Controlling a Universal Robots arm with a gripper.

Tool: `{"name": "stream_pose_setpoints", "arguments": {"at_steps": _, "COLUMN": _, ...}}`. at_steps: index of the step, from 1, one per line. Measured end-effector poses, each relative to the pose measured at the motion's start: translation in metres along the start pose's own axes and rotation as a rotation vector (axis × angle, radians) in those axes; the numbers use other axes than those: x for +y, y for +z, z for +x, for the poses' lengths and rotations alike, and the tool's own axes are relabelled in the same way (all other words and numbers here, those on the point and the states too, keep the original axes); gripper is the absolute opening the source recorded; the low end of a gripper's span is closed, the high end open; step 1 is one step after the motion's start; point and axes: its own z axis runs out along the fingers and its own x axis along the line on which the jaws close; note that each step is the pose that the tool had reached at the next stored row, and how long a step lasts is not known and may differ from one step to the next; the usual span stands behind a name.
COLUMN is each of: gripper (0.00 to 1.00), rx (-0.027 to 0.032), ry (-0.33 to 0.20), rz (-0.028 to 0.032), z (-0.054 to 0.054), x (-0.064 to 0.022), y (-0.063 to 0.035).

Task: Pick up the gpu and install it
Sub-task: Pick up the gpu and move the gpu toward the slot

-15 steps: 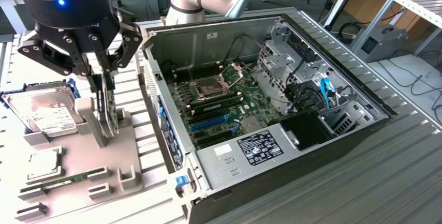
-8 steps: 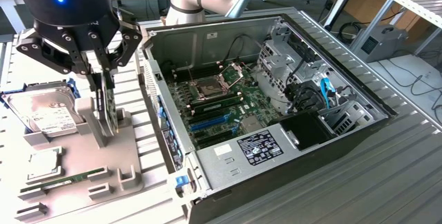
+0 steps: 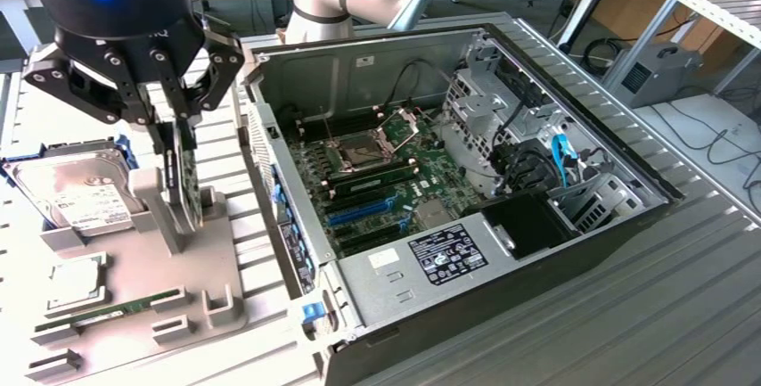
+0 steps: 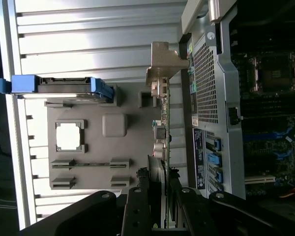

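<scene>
The gpu point(image 3: 182, 181) stands on edge, a thin dark card, with its lower edge at the slot of a grey upright holder point(image 3: 160, 217). I cannot tell whether it rests in the slot or hangs just above. My black gripper point(image 3: 175, 126) comes down over it, one finger on each face, shut on its upper edge. In the wrist view the gpu point(image 4: 161, 123) runs edge-on away from the gripper point(image 4: 157, 194) and ends in its silver bracket point(image 4: 163, 64).
The grey fixture plate point(image 3: 226, 306) also carries a hard drive point(image 3: 77, 194) in a blue carrier, a CPU point(image 3: 74, 283) and a RAM stick point(image 3: 113, 307). The open PC case point(image 3: 298, 225) lies just beside it, showing the motherboard point(image 3: 380, 168) with blue slots point(image 3: 356, 212).
</scene>
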Motion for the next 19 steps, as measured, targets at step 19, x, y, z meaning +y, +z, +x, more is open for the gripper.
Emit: {"name": "stream_pose_setpoints", "arguments": {"at_steps": 19, "gripper": 0.26, "rx": 0.0001, "ry": 0.0, "rz": 0.0001, "z": -0.0001, "x": 0.0002, "y": -0.0049}}
